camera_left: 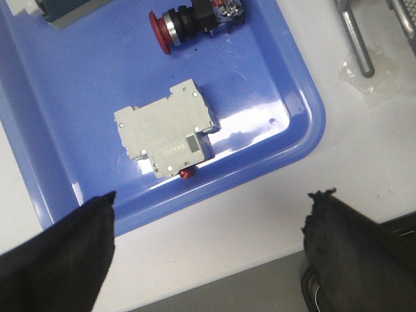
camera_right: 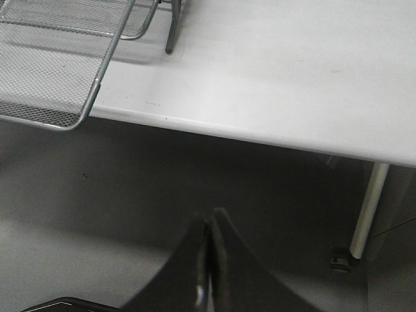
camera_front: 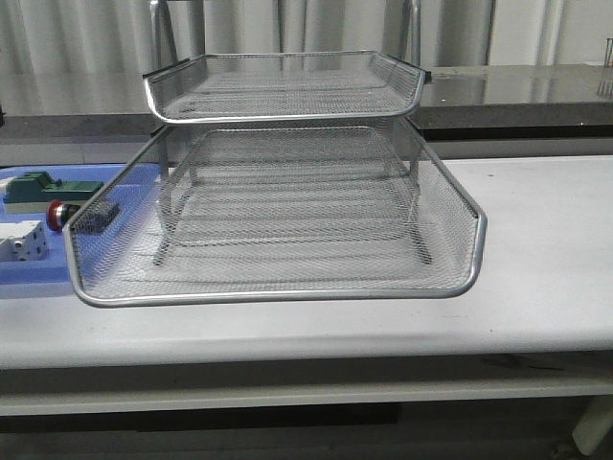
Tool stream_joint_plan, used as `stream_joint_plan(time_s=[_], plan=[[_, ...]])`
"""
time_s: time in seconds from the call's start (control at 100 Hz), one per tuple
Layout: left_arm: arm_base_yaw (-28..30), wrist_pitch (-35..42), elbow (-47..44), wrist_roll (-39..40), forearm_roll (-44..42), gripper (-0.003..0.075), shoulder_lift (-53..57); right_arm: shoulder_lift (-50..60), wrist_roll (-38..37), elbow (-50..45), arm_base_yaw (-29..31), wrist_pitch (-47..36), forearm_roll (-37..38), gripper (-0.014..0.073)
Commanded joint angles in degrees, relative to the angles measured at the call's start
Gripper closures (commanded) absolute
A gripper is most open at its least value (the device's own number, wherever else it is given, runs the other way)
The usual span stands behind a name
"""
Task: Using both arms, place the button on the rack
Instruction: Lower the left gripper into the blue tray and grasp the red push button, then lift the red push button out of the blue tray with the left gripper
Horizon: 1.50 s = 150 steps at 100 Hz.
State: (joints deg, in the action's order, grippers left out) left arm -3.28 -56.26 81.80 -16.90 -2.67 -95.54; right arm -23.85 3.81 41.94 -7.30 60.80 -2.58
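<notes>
Silver wire mesh makes up the tiered letter-tray rack (camera_front: 287, 192) standing mid-table, its lower tray pulled out toward the near edge of the white table (camera_front: 536, 249). Left of the rack lies a flat blue plastic tray (camera_left: 286, 97), and on it rests the small push-button switch with a round red cap, silver collar, black body and blue rear block (camera_left: 195, 23), lying on its side toward the tray's far part, just beside the rack's left rim in the front view. A white boxy part (camera_left: 166, 130) sits nearer on the same tray, apart from the button, and a green-and-beige block (camera_front: 43, 187) lies at the tray's far left. The left gripper (camera_left: 208, 240) hangs over the tray's near edge with its black fingers spread wide, holding nothing. The right gripper (camera_right: 208, 260) hovers off the table's near right edge above the floor, its fingers pressed together and empty.
</notes>
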Motion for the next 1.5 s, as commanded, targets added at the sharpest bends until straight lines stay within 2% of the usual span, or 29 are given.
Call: stream_joint_plan(time_s=[0.0,0.21,0.31,0.4,0.82,0.97,1.15,1.49], plan=[[-0.05,1.67,1.86,-0.14,0.76,0.0113,2.34,-0.39,0.12,1.90,0.25,-3.19,0.43,0.0661],[-0.05,6.15,1.86,-0.14,3.07,0.0112,2.19,-0.39,0.12,1.90,0.25,-3.19,0.43,0.0661],[-0.05,13.19,1.98,-4.19,2.67,0.0112,1.93,-0.39,0.12,1.90,0.25,-3.19,0.43,0.0661],[-0.05,15.59,3.54,-7.29,3.50,0.0112,1.11,-0.39,0.12,1.90,0.25,-3.19,0.43,0.0661],[-0.05,-0.79,26.48,-20.53,4.57,0.0112,-16.12,-0.39,0.12,1.90,0.25,-3.19,0.43,0.0661],[-0.45,-5.36,33.30,-29.16,4.66,0.0112,-22.05,-0.39,0.12,1.90,0.25,-3.19,0.43,0.0661],[-0.80,-5.87,37.14,-32.20,5.04,0.0112,-27.50,-0.39,0.12,1.90,0.25,-3.19,0.43,0.0661],[-0.93,-2.82,37.31,-35.73,5.50,0.0112,-32.73,-0.39,0.12,1.90,0.25,-3.19,0.43,0.0661]])
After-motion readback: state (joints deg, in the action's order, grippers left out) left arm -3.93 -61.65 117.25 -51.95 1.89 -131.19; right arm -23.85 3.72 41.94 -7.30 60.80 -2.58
